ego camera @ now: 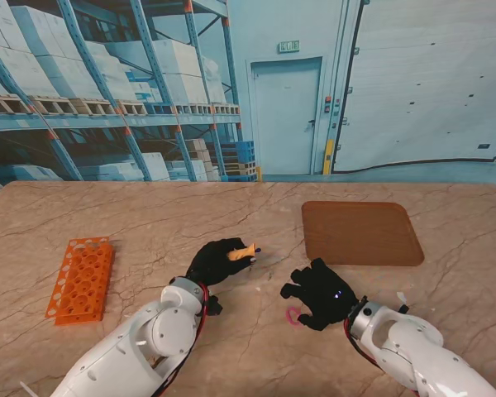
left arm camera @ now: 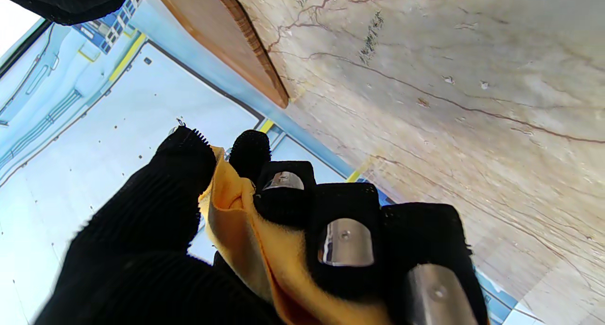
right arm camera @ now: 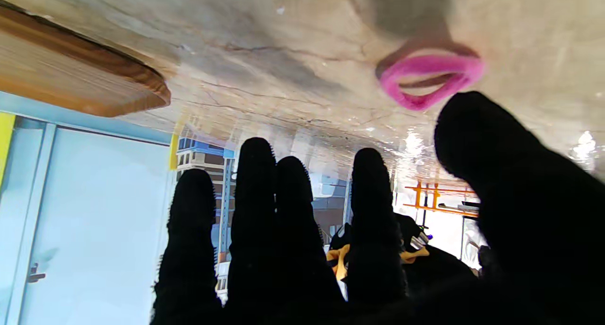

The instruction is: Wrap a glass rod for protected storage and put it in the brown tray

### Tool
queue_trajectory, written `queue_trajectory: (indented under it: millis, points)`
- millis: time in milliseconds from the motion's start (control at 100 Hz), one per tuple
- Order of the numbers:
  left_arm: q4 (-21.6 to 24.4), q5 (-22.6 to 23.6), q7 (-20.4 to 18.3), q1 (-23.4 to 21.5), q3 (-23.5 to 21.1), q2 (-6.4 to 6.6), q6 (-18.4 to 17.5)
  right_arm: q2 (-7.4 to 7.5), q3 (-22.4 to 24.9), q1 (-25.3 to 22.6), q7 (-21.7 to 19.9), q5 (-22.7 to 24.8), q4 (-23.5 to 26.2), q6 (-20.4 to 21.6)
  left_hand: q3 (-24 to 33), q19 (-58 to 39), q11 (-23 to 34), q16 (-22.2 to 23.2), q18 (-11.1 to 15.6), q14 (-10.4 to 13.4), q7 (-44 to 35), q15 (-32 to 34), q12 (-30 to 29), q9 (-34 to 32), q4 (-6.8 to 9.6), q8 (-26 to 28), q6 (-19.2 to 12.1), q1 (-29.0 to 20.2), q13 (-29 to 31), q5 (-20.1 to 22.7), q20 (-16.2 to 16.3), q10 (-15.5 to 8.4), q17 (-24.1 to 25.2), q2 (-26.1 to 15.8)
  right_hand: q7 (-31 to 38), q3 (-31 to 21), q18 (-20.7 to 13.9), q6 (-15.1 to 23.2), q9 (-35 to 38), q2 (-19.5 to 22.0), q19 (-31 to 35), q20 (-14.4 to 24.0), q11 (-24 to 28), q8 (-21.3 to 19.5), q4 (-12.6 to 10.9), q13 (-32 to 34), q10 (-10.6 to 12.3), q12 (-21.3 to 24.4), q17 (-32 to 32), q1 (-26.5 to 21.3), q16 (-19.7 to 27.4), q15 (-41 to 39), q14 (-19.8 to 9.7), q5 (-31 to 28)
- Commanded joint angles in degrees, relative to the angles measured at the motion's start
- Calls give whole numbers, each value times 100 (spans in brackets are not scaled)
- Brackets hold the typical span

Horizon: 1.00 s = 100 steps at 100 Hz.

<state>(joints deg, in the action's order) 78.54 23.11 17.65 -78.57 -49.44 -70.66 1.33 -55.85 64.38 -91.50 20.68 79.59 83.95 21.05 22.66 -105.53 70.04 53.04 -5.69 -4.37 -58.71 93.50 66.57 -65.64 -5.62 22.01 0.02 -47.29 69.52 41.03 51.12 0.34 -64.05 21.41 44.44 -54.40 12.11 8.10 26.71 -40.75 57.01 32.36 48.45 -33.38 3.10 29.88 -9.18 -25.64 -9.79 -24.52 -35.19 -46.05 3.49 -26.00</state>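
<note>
My left hand (ego camera: 217,261) in its black glove is shut on a yellow-orange cloth bundle (ego camera: 240,252); the left wrist view shows the cloth (left arm camera: 246,240) pinched between thumb and fingers. I cannot see the glass rod itself; the cloth may hide it. My right hand (ego camera: 321,293) hovers flat over the table with fingers (right arm camera: 255,211) spread, holding nothing. A pink elastic band (ego camera: 293,316) lies on the table by the right hand's thumb side, also seen as a pink loop (right arm camera: 427,79). The brown tray (ego camera: 360,232) lies farther from me, on the right.
An orange test-tube rack (ego camera: 81,279) lies on the table at the left. The marble table (ego camera: 149,215) runs back to a warehouse backdrop. The tray's edge (left arm camera: 227,37) shows in the left wrist view, and its corner (right arm camera: 94,93) in the right wrist view.
</note>
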Motion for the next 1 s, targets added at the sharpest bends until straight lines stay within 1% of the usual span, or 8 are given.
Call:
queue_trajectory:
  millis: [0,120,440,770,820,900,990]
  points:
    - [50,-13,-3,-48,1,-6,22,12,-47,49,73,52,-89,44,217,-1445,495,-38,740,-210,-232,648,28,-327,-8,-66,-5,-320,323,163,203,-342,-34,122,120,-218,-55,62,-224,-51,-122,80,135,-21,58,-10,72,-4,-8,-9,80,63,-98,204]
    - [39,-35,-12,-38,29,-17,98,8,-124,121,181,15,-179,24,219,-1445,491,-45,736,-217,-237,654,30,-320,-7,-60,10,-328,322,159,211,-342,-34,121,198,-118,-84,43,-288,104,-128,71,190,-11,25,-43,83,0,-1,29,80,22,-120,293]
    - [48,-92,10,-35,62,-47,242,10,-316,295,296,-6,-354,-135,208,-1445,484,-62,730,-221,-239,661,33,-312,-11,-53,37,-331,321,137,230,-354,-34,82,229,80,-97,-98,-424,224,-65,57,283,63,-37,-114,45,21,47,96,95,-50,-127,467]
    - [62,-104,36,-40,70,-59,294,16,-534,501,272,-69,-518,-157,182,-1445,485,-75,727,-236,-243,665,32,-307,-3,-49,62,-358,320,125,236,-354,-34,56,271,93,-107,-91,-465,209,-24,25,328,101,-98,-121,47,45,48,46,121,-79,-145,514]
    - [64,-109,35,-40,71,-60,299,15,-567,524,260,-86,-544,-166,178,-1445,486,-76,726,-234,-245,666,32,-310,-4,-49,63,-357,321,129,237,-354,-34,61,281,51,-108,136,-469,132,-19,17,334,101,-99,-117,58,51,49,-12,127,-81,-151,572]
    - [64,-111,34,-40,70,-60,300,21,-609,553,265,-90,-575,-168,170,-1445,486,-78,725,-236,-244,669,30,-311,-3,-50,65,-356,321,125,239,-353,-34,53,425,-149,-106,775,-500,-81,-11,-22,344,46,-52,-98,92,72,19,-73,149,-83,-161,816]
    - [72,-124,25,-42,77,-62,322,25,-622,565,265,-86,-584,-149,165,-1445,485,-81,725,-238,-245,670,28,-311,0,-50,60,-365,320,126,241,-356,-34,56,502,-255,-110,1221,-530,-239,-18,-46,326,26,-22,-110,127,91,39,-111,158,-78,-181,937]
